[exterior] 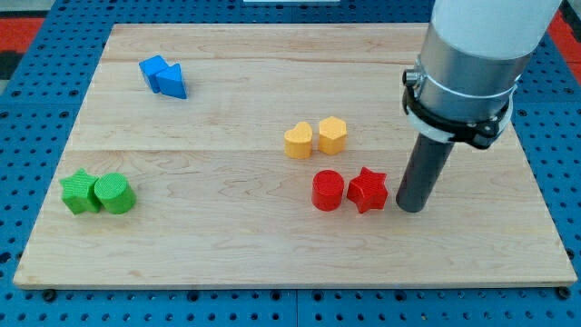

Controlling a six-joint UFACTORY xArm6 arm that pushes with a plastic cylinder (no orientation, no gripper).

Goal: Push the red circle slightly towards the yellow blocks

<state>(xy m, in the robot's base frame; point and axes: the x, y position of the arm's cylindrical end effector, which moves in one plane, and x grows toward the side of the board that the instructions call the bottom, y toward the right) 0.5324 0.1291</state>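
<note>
Board [272, 245] carries my tip [411, 209], a bare rod with no claw, just right of the red star [368, 190], red circle [327, 191] touching its left, two yellow blocks [316, 138] just beyond.

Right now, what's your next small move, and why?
Probably swing my tip around below the red star to the bottom side of the red circle. The tip sits right of the star, which stands between it and the circle; the yellow blocks lie above the circle, so the push must go upward.
</note>
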